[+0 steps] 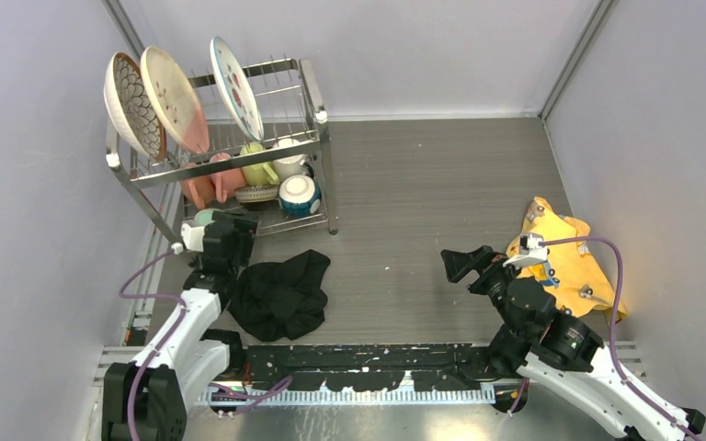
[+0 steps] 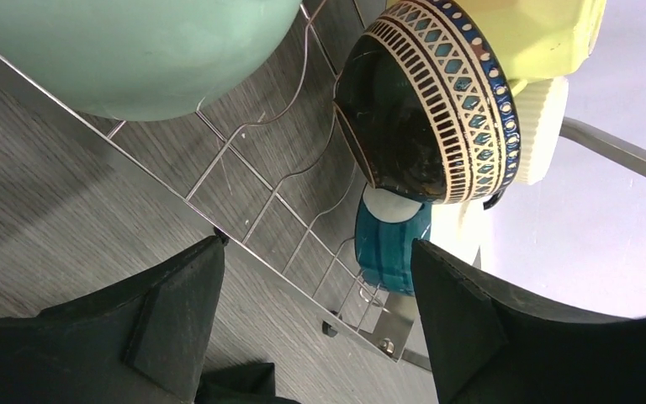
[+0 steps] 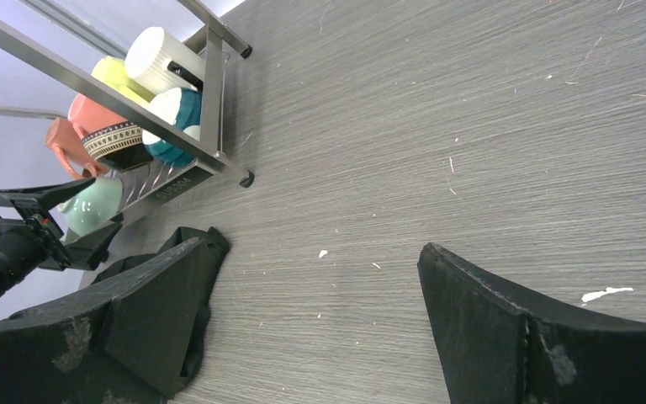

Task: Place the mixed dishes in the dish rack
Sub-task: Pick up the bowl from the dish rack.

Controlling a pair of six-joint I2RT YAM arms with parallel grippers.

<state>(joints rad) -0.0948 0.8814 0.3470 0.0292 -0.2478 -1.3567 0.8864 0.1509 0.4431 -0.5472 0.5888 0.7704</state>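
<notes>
Black and blunt, the left claw [image 2: 315, 273] stands apart with nothing between its jaws, just outside the dish rack [image 2: 109, 145] at its lower tier. At its 11 o'clock the smooth mint-green bowl [image 2: 135, 50] rests on thin wire. At 1 o'clock the glossy brown bowl [image 2: 404, 109] leans on edge against a ribbed white mug [image 2: 542, 126], with the blue bowl [image 2: 391, 244] below it. Up top, prongs keep three patterned plates [image 1: 175, 96] tilted, likely for draining. The right claw [image 3: 311, 269] gapes empty over the woodgrain worktop [image 3: 471, 126].

Plates [image 1: 175, 96] stand atop the dish rack [image 1: 318, 138], mugs [image 1: 257, 171] and bowls [image 1: 299, 195] on its lower tier.
</notes>
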